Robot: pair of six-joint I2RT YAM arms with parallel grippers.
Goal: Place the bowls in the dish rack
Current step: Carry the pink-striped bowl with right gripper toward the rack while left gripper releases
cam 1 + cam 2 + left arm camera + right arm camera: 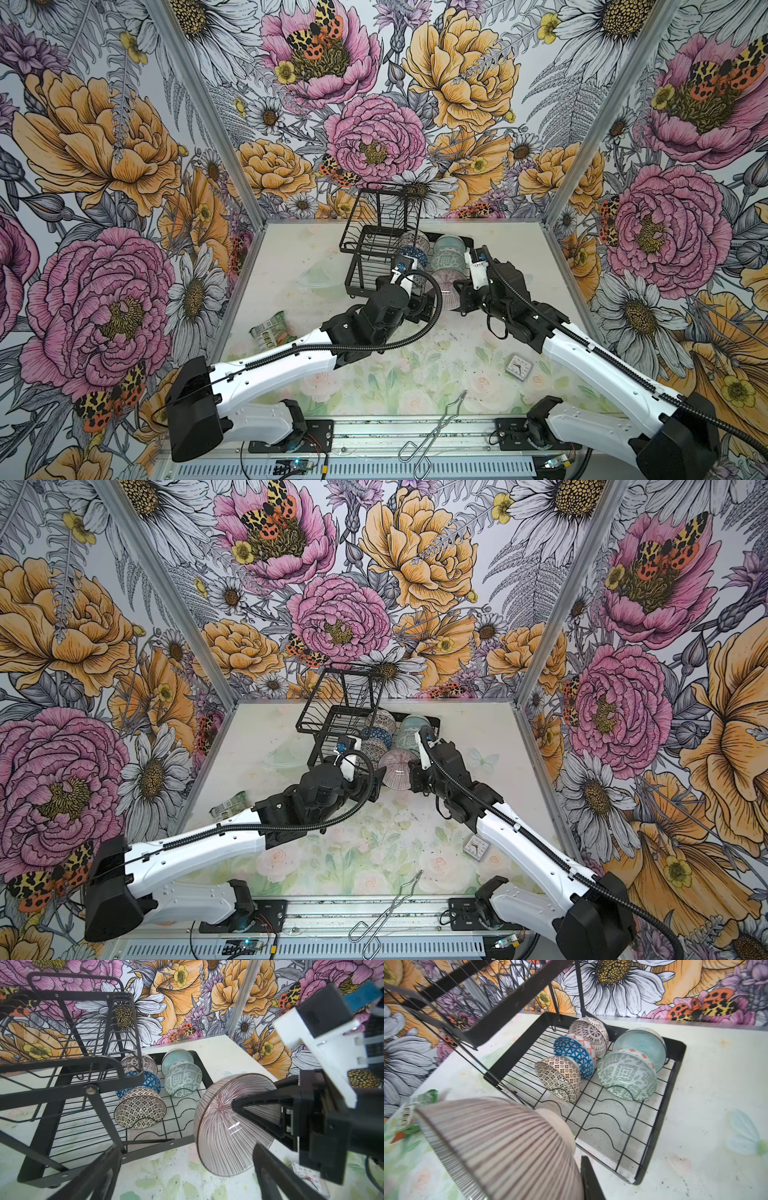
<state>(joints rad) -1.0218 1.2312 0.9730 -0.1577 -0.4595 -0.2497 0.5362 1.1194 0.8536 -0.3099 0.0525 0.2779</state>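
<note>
Back centre of table: black wire dish rack (52, 1093), raised basket over slotted lower tray. Five ceramic bowls stand on edge in lower tray, two rows. One row: white bowl with black lattice (589, 1032), blue bowl with white triangles (573, 1053), black-and-white dotted bowl (558, 1076). Other row: mint ringed bowl (641, 1047), grey-green patterned bowl (627, 1076). Pinkish round bowl with fine dark stripes (228, 1138) tilted on edge, just beside rack's near rim. Right gripper (247, 1099) pinching its wall, one finger inside. Left gripper (186, 1159) just beside striped bowl, fingers spread wide.
</note>
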